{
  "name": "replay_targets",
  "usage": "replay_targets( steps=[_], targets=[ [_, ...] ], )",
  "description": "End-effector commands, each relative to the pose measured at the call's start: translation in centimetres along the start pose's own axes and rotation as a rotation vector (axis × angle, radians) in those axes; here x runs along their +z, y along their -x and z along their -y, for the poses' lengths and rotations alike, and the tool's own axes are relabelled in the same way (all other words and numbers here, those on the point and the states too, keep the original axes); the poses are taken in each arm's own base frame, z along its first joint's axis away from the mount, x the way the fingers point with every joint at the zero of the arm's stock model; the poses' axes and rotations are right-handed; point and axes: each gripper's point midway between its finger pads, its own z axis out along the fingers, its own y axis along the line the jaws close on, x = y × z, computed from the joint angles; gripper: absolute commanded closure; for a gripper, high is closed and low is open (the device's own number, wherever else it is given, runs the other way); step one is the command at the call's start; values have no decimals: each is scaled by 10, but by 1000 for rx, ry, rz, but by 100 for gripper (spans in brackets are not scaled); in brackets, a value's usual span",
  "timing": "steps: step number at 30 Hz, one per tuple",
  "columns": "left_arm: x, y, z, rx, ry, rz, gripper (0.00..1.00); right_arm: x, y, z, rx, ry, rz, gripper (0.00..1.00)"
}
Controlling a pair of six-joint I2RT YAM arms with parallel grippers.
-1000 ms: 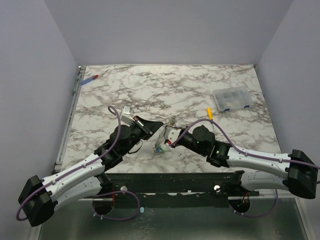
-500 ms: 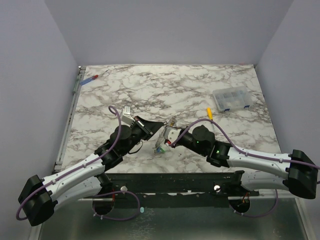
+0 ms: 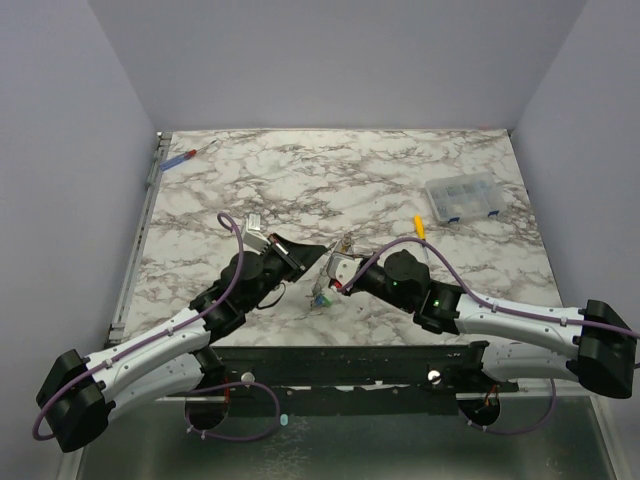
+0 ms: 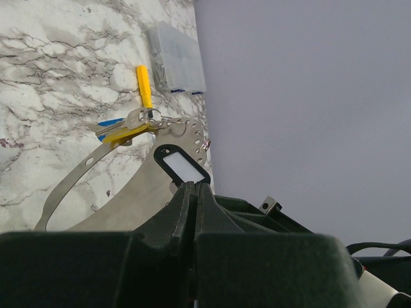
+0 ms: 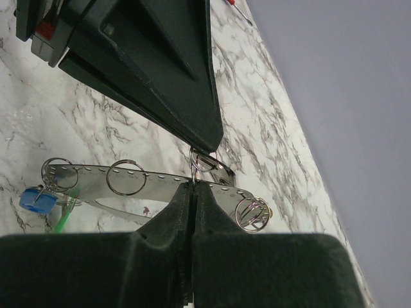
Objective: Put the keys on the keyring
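The left gripper is closed, pinching the end of a black-framed tag, and the right gripper meets it tip to tip, clamped shut on the keyring, a flat silver band with holes. Both are at the middle of the marble table, near its near edge. The keys hang from the band, with a yellow screwdriver and a clear box farther right.

Top ext. cam: high, behind arm bases, looks down on whole table. Wrist cams: close-up, sighting fwd along left claw and right claw. All views share keyring just ahead of claw tips.
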Motion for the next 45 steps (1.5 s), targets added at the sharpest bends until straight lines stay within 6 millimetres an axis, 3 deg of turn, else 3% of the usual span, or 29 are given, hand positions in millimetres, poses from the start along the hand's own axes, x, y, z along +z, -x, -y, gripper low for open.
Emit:
replay_targets(
  steps=[1, 23, 45],
  targets=[
    [-2, -1, -1, 17, -11, 2, 100, -4, 27, 25, 13, -73, 64, 99],
    [-1, 2, -13, 99, 50, 16, 100, -7, 28, 25, 15, -65, 56, 99],
    [-10, 20, -26, 242, 176, 61, 100, -10, 23, 20, 25, -45, 34, 99]
  ],
)
